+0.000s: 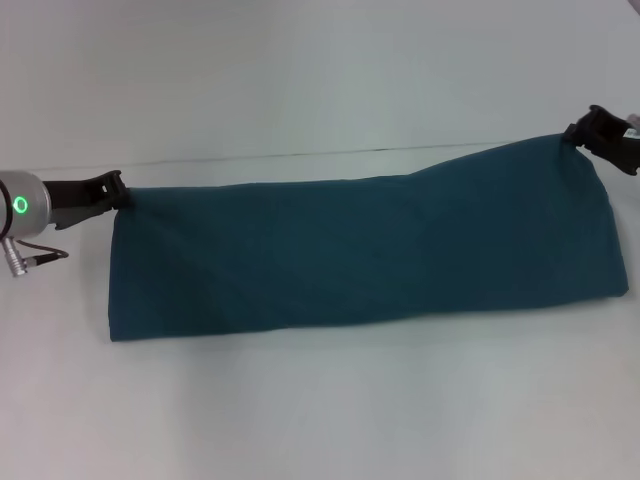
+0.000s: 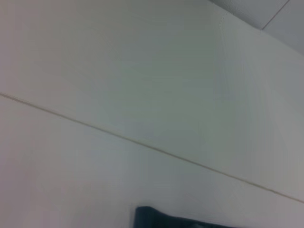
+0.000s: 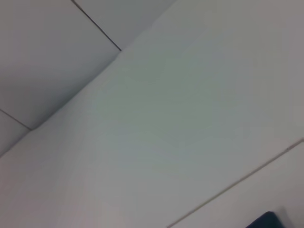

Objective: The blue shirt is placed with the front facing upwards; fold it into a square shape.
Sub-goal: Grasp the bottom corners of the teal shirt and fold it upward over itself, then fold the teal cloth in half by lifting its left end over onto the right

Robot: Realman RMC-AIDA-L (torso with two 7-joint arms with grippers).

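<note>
The blue shirt (image 1: pixel 365 250) lies folded into a long band across the white table, plain teal side up, no lettering showing. My left gripper (image 1: pixel 118 192) is at the band's far left corner and pinches the cloth there. At the far right corner my right gripper (image 1: pixel 583 133) holds the cloth, and that corner is raised a little higher. A dark sliver of the shirt (image 2: pixel 164 218) shows at the edge of the left wrist view, and another bit of the shirt (image 3: pixel 266 221) shows in the right wrist view.
The white table (image 1: pixel 320 410) stretches in front of the shirt. A thin seam (image 1: pixel 300 155) runs across the table just behind the shirt, and the same seam (image 2: pixel 142 142) crosses the left wrist view.
</note>
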